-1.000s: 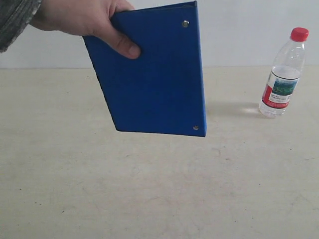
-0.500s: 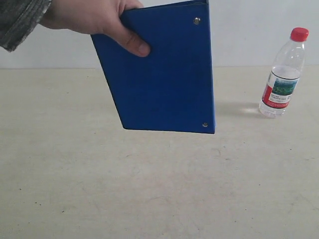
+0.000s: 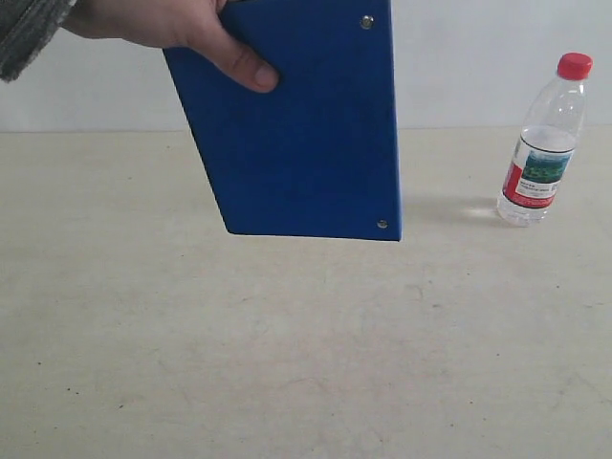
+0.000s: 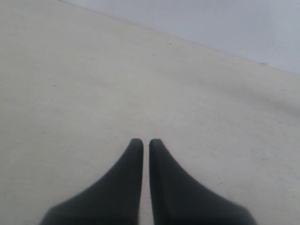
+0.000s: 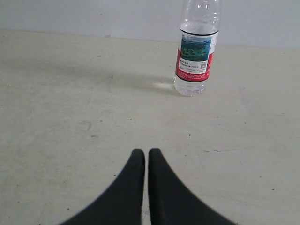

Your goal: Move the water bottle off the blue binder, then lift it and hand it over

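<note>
A person's hand [image 3: 172, 29] holds the blue binder [image 3: 296, 124] up in the air above the table, at the upper left of the exterior view. The water bottle [image 3: 543, 143] stands upright on the table at the far right, red cap on top; it also shows in the right wrist view [image 5: 197, 51], ahead of my right gripper [image 5: 146, 152], which is shut and empty. In the left wrist view my left gripper [image 4: 146, 142] is shut over bare table. Neither gripper appears in the exterior view.
The beige table [image 3: 306, 363] carries only the bottle. A pale wall [image 3: 478, 57] runs along its far edge. The person's sleeve [image 3: 29, 33] enters at the top left corner.
The hand has shifted the binder: first right and slightly up, then back left and up. The bottle has stayed put.
</note>
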You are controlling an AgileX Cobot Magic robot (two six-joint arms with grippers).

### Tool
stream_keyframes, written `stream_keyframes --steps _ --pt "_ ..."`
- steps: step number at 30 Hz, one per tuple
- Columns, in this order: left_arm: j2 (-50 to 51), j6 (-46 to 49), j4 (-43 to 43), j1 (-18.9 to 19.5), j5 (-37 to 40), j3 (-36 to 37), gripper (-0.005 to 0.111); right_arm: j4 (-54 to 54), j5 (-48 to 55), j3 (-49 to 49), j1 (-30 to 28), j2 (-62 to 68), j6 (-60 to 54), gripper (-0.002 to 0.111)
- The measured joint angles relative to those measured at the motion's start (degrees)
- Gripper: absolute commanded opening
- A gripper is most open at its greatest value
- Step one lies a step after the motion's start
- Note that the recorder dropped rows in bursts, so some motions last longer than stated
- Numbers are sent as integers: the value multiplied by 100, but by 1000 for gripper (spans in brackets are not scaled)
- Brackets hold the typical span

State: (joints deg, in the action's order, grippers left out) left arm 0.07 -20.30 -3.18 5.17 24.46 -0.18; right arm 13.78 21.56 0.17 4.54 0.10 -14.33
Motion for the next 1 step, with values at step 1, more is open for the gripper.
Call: stream_keyframes --steps 1 --pt "0 0 0 0 0 0 5 0 0 0 0 0 0 0"
